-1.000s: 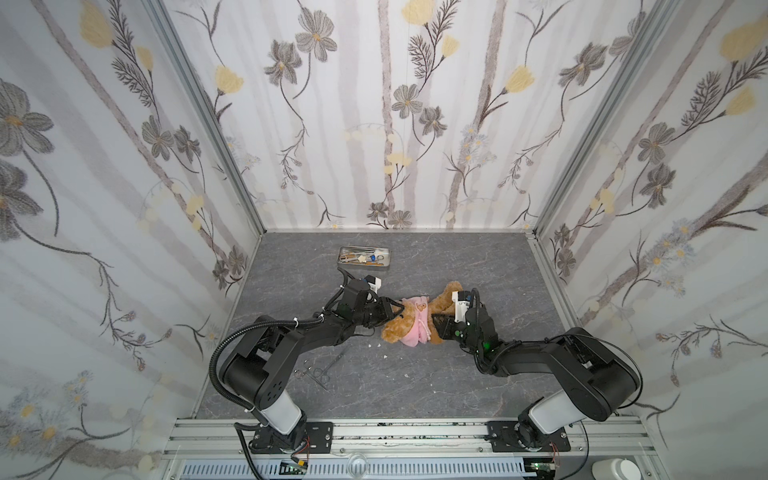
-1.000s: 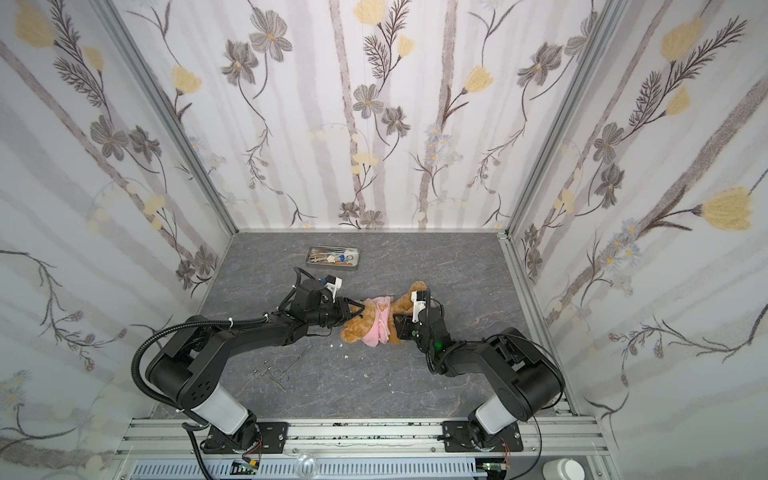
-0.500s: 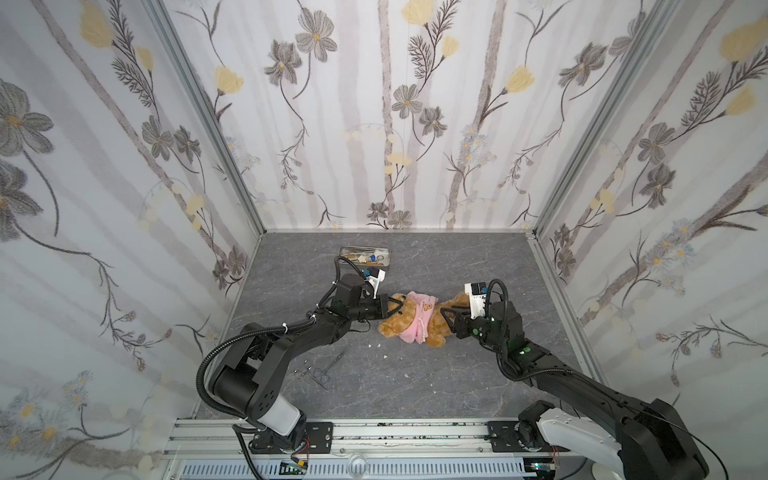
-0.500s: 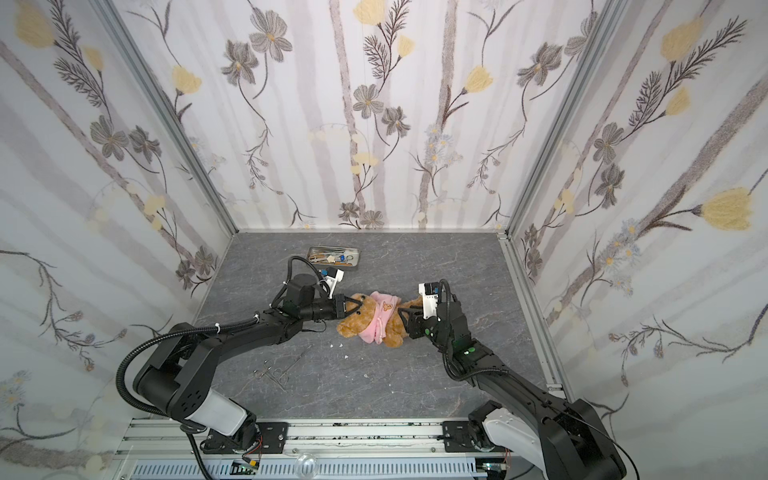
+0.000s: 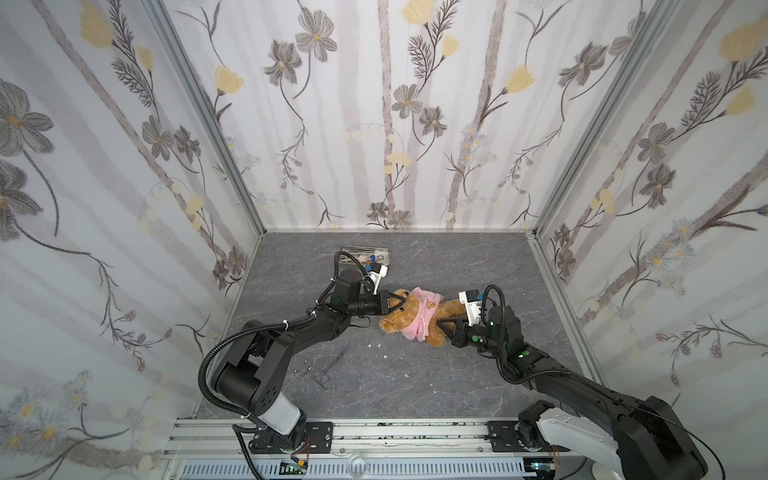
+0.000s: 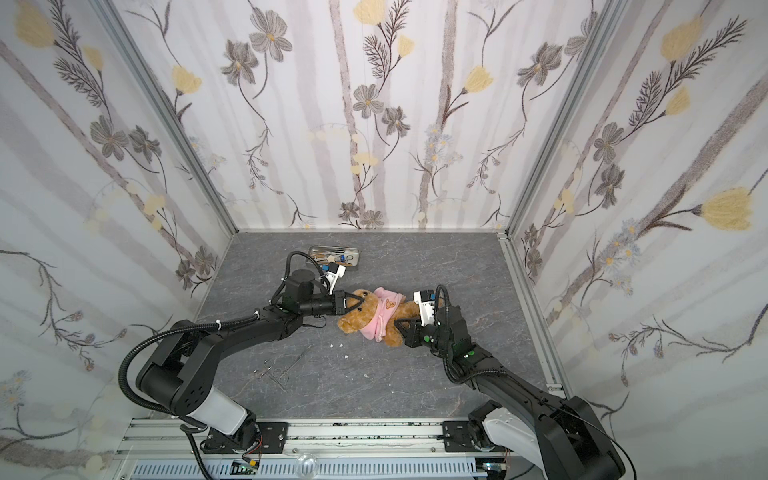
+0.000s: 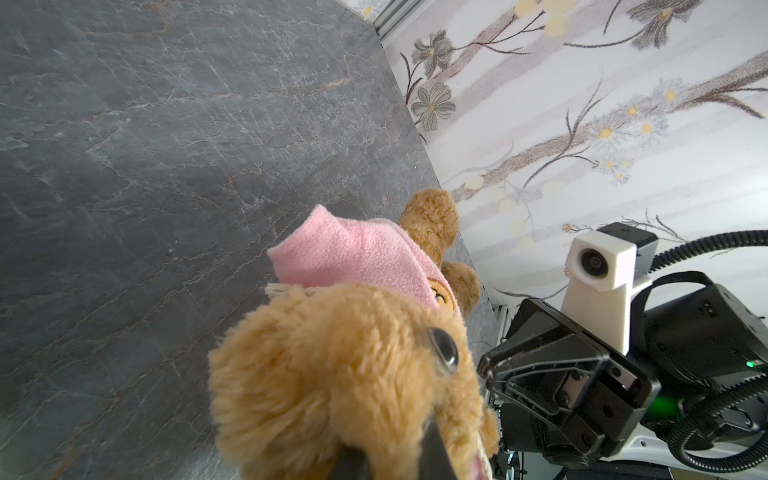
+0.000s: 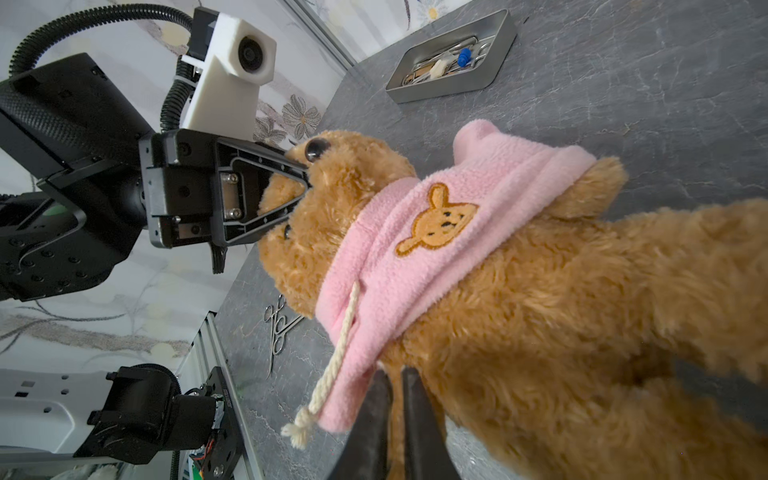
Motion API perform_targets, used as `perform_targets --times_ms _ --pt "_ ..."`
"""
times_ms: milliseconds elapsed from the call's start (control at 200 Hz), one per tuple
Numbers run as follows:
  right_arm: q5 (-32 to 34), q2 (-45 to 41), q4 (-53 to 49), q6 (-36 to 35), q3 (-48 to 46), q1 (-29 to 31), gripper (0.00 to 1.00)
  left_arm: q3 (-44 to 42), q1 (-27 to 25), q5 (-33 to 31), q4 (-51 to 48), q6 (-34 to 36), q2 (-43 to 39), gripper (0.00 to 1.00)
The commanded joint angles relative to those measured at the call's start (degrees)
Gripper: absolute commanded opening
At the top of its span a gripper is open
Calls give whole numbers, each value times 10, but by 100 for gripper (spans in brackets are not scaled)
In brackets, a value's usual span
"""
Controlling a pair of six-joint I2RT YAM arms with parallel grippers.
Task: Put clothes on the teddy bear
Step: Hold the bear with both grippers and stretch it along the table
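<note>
Pink shirt [image 8: 436, 249] bunched on teddy bear [image 8: 561, 311] chest; we note left gripper [image 8: 305, 183] clamping the head as anchor, right gripper [image 8: 395, 376] pinched shut at hem, apparently for pulling.

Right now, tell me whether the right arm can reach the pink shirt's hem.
Probably yes: the right gripper sits at the hem of the pink shirt, low on the teddy bear, nothing between. The left gripper clamps the head, clear of that end.

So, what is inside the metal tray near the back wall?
Inside the metal tray lie thin metal instruments, a small blue piece and a cream block. In both top views the left arm's camera covers its near edge; whatever lies beneath the instruments is hidden.
</note>
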Motion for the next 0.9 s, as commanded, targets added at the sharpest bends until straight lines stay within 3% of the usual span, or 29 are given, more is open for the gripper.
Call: perform_targets --times_ms 0,894 --pt "6 27 62 36 5 -3 12 0 1 14 40 -5 -3 0" --pt "7 186 232 131 15 25 24 -8 -12 37 51 2 -9 0"
